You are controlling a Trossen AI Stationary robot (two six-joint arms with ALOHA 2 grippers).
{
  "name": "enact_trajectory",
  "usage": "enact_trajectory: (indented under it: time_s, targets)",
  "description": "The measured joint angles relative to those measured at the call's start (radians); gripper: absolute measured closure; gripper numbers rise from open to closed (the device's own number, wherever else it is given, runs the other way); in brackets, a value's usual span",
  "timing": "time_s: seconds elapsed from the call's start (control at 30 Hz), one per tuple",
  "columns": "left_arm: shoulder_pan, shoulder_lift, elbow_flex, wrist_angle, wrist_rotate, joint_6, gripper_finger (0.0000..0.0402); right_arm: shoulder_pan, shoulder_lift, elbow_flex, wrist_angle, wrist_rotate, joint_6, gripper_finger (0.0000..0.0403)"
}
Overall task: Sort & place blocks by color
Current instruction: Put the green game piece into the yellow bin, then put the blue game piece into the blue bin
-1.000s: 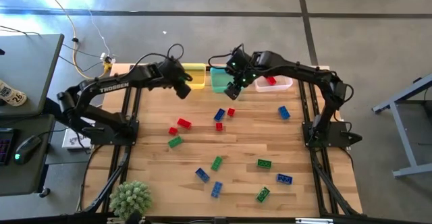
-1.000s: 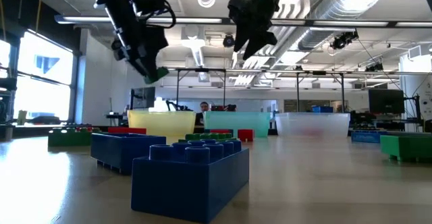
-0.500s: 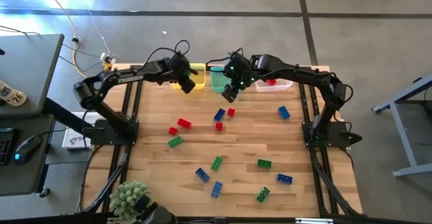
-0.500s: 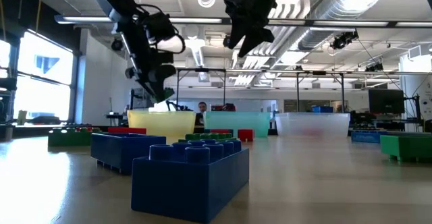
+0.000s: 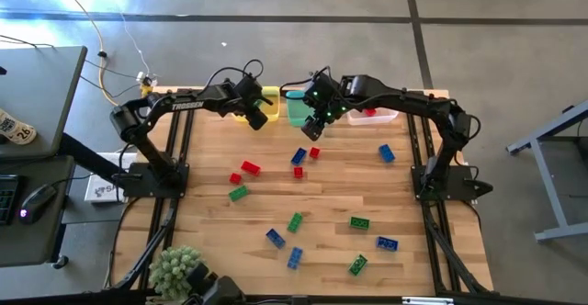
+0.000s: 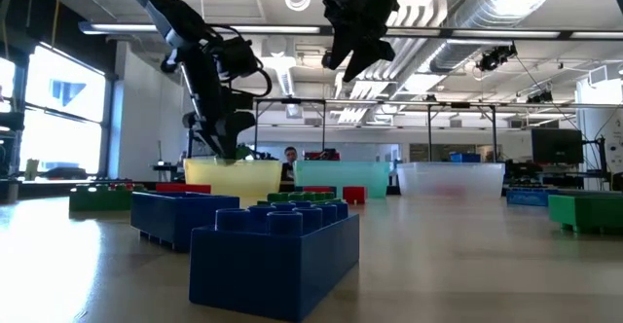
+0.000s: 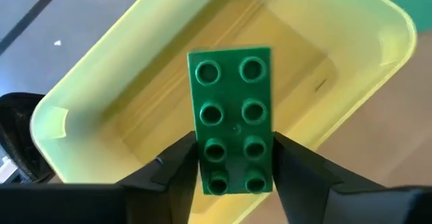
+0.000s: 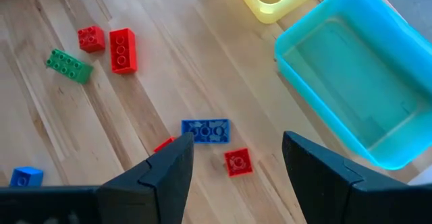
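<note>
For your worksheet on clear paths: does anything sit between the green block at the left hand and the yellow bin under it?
Nothing visible does. The green block sits between the left hand's fingers, directly over the open yellow bin, whose visible floor is bare.

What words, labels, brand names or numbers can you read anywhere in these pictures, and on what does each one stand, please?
"TROSSEN": white letters on the dark left arm in the high view.
White tag on the grey desk at the picture's left: dark digits, too blurred to read.
Green studded plastic brick, yellow plastic bin, teal plastic bin: no text.

Left gripper (image 7: 233, 158) points down with fingers spread a bit; right gripper (image 8: 233, 158) hangs close beside it, fingers about half open.
</note>
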Motion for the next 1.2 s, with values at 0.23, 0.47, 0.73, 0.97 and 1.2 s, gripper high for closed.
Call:
enact_trajectory:
  time_s: [0.23, 0.47, 0.73, 0.97, 1.2]
  targets:
    - [0.0, 0.0, 0.01, -0.019, 0.009, 0.0, 0.0185, 0.0, 0.0, 0.0, 0.0, -0.022, -0.016, 0.0189]
    - [-0.001, 0.0, 0.138, -0.188, 0.012, -0.001, 0.0179, 0.001, 0.0, 0.0, 0.0, -0.135, -0.233, 0.0189]
    - [-0.005, -0.026, 0.276, -0.442, 0.115, -0.06, 0.0179, 0.027, 0.0, 0.0, 0.02, -0.153, -0.527, 0.0189]
    - [-0.036, -0.135, 0.322, -0.62, 0.18, -0.118, 0.0179, 0.062, 0.002, 0.0, 0.027, -0.131, -0.776, 0.0189]
    - [-0.101, -0.292, 0.333, -0.7, 0.22, -0.254, 0.0179, 0.089, 0.027, -0.006, 0.044, -0.139, -1.009, 0.0189]
